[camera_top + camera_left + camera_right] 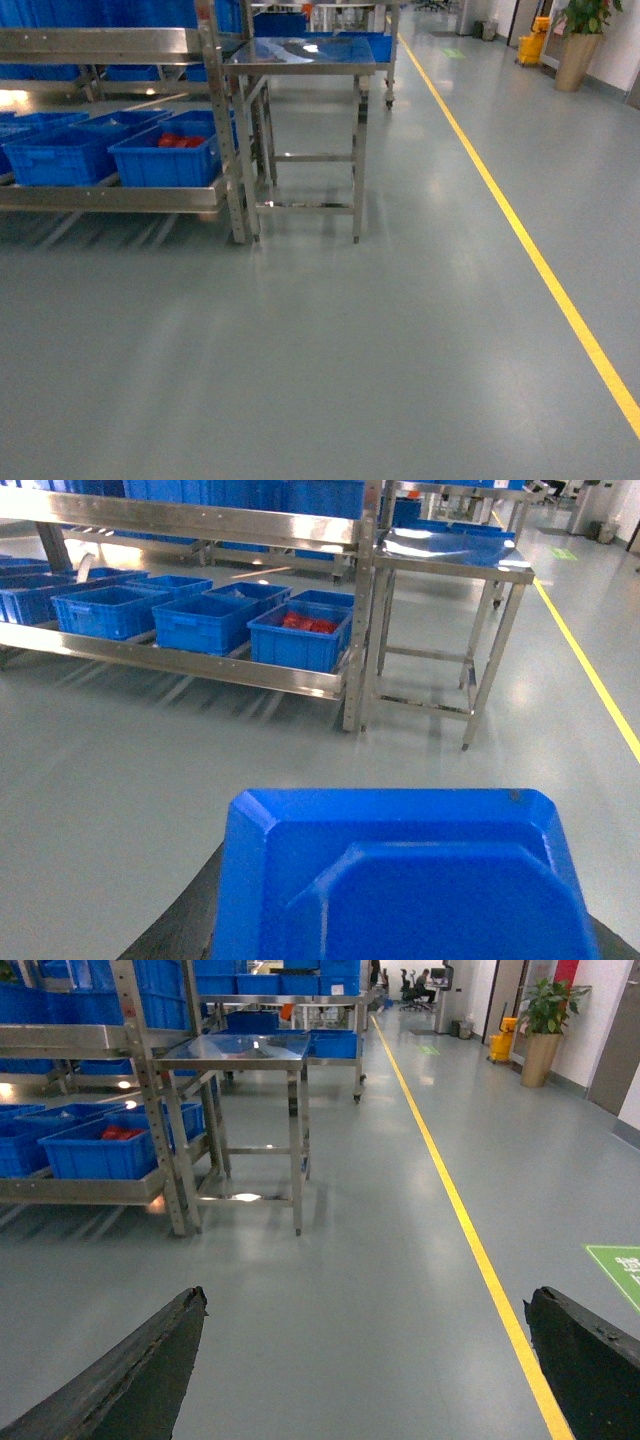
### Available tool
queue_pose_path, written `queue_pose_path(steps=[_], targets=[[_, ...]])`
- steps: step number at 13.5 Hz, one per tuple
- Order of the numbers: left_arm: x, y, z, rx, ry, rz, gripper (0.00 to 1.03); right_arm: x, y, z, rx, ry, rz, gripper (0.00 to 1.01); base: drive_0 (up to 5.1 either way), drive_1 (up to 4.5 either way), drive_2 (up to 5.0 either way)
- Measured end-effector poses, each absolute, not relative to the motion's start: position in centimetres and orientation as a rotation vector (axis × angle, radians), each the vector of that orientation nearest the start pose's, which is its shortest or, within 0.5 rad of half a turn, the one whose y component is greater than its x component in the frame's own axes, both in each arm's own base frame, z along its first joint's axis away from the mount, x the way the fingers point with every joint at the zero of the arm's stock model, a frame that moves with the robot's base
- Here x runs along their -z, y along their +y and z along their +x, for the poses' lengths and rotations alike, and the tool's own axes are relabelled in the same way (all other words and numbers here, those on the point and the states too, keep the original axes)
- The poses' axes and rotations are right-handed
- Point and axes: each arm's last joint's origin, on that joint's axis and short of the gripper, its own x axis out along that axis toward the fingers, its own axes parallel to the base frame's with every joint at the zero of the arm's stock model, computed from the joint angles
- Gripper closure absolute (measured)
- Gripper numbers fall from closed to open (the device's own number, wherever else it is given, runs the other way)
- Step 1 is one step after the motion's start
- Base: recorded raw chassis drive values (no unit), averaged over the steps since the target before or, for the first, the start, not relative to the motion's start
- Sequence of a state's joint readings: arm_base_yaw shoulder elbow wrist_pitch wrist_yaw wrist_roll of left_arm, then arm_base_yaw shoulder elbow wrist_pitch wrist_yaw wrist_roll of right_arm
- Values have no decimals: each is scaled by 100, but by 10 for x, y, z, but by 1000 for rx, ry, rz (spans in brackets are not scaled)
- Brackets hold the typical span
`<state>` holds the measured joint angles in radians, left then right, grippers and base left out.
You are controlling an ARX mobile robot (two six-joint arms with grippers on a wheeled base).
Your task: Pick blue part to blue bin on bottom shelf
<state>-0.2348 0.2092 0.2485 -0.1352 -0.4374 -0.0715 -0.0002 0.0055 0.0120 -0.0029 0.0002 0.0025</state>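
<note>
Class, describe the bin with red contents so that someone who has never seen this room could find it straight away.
Find the steel rack left of the steel table. On its bottom shelf stands a row of blue bins; take the bin at the right end, next to the rack's corner post. It alone shows red parts inside.

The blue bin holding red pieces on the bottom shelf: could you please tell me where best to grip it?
Probably the blue bin's front rim, coming from the aisle side with the open right gripper. A post and a neighbouring bin flank it, and an upper shelf hangs above, so only the front looks free.
</note>
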Motion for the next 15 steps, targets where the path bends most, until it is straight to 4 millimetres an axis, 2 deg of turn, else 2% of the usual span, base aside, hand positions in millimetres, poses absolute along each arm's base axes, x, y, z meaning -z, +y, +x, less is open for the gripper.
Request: queue_pose_path(steps=[15], targets=[[-219, -11, 98, -206, 84, -39, 60, -167, 0, 97, 0, -2, 2, 3, -4, 411, -419]])
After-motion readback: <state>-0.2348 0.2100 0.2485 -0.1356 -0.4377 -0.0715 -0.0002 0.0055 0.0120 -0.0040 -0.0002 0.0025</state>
